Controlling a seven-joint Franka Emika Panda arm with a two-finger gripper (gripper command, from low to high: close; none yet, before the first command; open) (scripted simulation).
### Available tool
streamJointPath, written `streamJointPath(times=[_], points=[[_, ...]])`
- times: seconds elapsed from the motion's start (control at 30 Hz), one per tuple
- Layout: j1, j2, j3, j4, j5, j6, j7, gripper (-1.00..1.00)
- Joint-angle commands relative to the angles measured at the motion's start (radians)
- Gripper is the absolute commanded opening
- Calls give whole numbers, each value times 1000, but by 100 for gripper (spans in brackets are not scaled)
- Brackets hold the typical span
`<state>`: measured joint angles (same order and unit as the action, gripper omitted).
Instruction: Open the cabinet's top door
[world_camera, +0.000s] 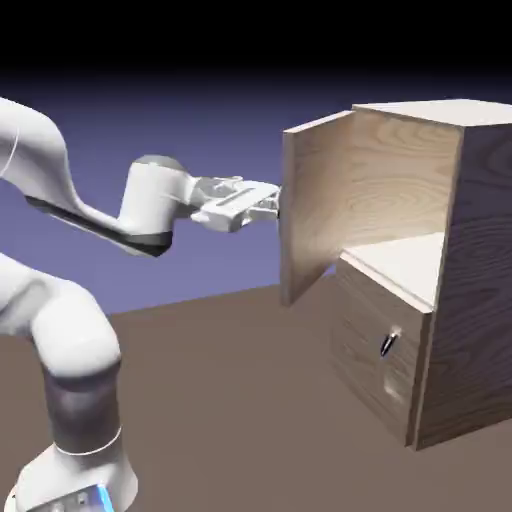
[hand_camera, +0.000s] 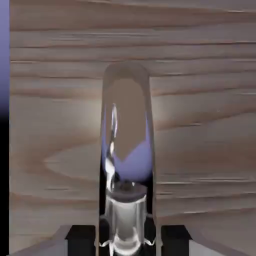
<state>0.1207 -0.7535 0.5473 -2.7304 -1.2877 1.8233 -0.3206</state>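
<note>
The light-wood cabinet stands at the exterior view's right. Its top door is swung well out from the body, leaving the upper compartment open behind it. My gripper reaches level from the left and meets the door's outer face. In the hand view a shiny curved metal handle runs up the middle over the door's wood. My gripper is open around that handle, and dark fingertips show on either side at the bottom edge.
Below the open compartment sits the shorter wood panel, closed, with its small dark handle. The brown table stretches between my base and the cabinet.
</note>
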Motion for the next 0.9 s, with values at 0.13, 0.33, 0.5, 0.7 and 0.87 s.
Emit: streamJointPath(times=[0.13,0.33,0.5,0.7,0.87], points=[[-45,122,152,128,141,-217,15,-100],[-143,301,329,310,242,-477,63,-100],[-233,475,471,463,273,-694,129,-100],[-266,692,571,608,259,-926,229,-100],[-203,873,570,725,244,-1107,323,-100]])
